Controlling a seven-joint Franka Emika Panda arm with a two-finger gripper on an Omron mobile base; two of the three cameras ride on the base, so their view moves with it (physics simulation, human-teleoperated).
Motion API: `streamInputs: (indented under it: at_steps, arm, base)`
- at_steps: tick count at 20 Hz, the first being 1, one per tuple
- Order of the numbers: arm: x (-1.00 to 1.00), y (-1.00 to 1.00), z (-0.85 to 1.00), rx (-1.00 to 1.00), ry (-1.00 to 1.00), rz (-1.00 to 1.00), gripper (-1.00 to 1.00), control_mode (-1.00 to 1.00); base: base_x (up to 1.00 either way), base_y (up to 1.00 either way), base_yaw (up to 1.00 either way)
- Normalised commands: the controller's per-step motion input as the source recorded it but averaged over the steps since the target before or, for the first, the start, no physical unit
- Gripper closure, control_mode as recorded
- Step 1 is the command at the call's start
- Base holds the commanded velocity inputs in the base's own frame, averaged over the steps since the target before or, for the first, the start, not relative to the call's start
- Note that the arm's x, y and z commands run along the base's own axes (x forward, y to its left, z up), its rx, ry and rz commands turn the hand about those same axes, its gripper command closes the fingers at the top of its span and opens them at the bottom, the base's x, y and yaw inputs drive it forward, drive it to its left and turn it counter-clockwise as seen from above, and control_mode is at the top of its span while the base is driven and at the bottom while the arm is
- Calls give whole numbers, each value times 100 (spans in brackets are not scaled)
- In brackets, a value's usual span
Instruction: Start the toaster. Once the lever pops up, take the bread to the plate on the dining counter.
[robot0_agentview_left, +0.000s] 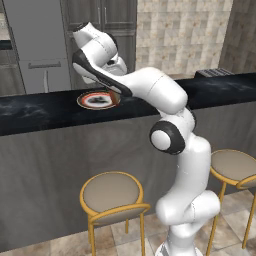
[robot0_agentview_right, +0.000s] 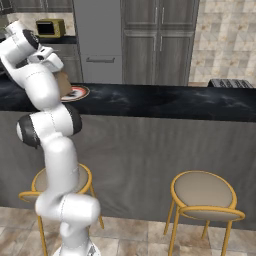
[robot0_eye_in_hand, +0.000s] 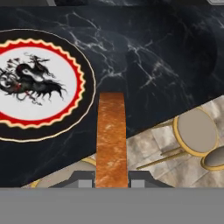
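A: Here, what does the two-finger gripper (robot0_eye_in_hand: 112, 183) of the white arm hold?

B: It is closed on the small square slice of orange-brown toast (robot0_eye_in_hand: 111, 140), one dark finger tip (robot0_eye_in_hand: 83, 180) on each side of the slice. In the hand view the slice stands edge-on, crust toward the camera.

A: And where is the slice in relation to the counter?

B: It hangs above the near edge of the long dining counter with the black marbled top (robot0_agentview_left: 45, 110); floor tiles and round stools with yellow frames (robot0_eye_in_hand: 194, 131) show past that edge. In the right base view a tan corner of the slice (robot0_agentview_right: 63, 83) shows beside the arm, over the counter top.

A: Where is the plate?

B: The round shallow plate (robot0_eye_in_hand: 39, 83), dark-rimmed with a red scalloped ring and a pale centre bearing a black figure, lies flat on the counter top. In the hand view it is just beside the slice, to its left, not under it. The left base view shows the plate (robot0_agentview_left: 98, 100) partly behind the arm.

A: Is the toaster in view?

B: No; a black stove top with grates appears beyond the far right of the counter, well apart from the plate.
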Motion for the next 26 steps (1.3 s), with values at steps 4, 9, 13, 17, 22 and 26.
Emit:
streamInputs:
  at_steps: [4,9,13,17,22,26]
  arm:
    - [26,12,-6,-2,4,-2,100,-100]
    - [16,3,-14,0,0,-2,100,-100]
    - [22,0,-13,0,0,-2,100,-100]
    - [28,0,-8,0,0,0,100,-100]
    - [26,0,-10,0,0,0,100,-100]
    - [21,0,-11,0,1,0,100,-100]
  base:
    - [0,0,0]
    - [0,0,0]
    - [0,0,0]
    - [0,0,0]
    - [0,0,0]
    - [0,0,0]
